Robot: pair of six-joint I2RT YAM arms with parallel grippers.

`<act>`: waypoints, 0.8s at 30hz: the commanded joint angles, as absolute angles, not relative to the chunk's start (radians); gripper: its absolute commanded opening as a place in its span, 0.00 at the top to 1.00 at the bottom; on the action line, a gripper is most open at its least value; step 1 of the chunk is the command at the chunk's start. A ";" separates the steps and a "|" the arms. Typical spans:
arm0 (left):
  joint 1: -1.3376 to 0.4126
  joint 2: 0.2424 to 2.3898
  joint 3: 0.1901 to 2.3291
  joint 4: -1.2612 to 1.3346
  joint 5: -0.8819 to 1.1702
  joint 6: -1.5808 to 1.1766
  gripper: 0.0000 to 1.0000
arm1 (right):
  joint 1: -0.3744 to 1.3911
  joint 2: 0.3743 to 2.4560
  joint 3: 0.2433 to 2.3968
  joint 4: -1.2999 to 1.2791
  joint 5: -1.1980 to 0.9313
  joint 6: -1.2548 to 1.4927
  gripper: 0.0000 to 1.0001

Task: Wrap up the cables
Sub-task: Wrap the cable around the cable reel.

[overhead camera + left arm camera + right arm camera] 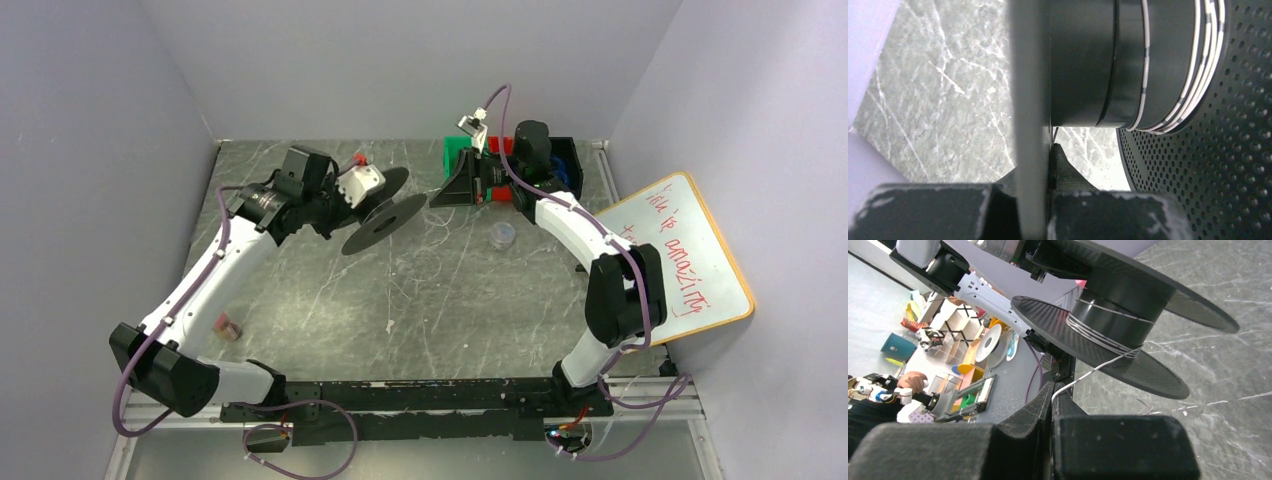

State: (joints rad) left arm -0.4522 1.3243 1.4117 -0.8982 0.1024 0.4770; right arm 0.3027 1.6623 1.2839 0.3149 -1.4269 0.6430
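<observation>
Spool [385,212], large and black with two perforated flanges, hangs above the grey marbled table [330,300]. It is held by the left tool [1034,192], which is clenched on the edge of one flange. The cables [1088,374] are one thin whitish wire. Several turns lie around the spool's dark core, bunched against one flange, and a single strand leads off the core to the right tool [1053,402], whose fingers are pressed together on it. Seen from above, the right tool sits just to the right of the spool, its tip aimed at the gap between the flanges. That makes it the tool nearer the free strand, while the left tool carries the spool. The spool's axis runs roughly across the line of the strand, so the wire leaves the core at its side, not along the axis. As a judgement, the next move calls for a taut strand, square to that axis, as more turns go on. Few turns are wound, so the wrapping looks to be at an early stage.
</observation>
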 commanded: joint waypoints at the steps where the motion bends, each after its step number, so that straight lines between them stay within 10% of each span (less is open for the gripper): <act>1: -0.445 1.341 1.405 -0.878 -0.103 0.428 0.98 | 0.299 1.589 1.262 0.576 -1.484 0.789 0.95; 24: -0.491 1.483 1.482 -0.813 -0.421 0.274 0.98 | 0.469 1.529 1.302 0.347 -1.418 0.570 1.00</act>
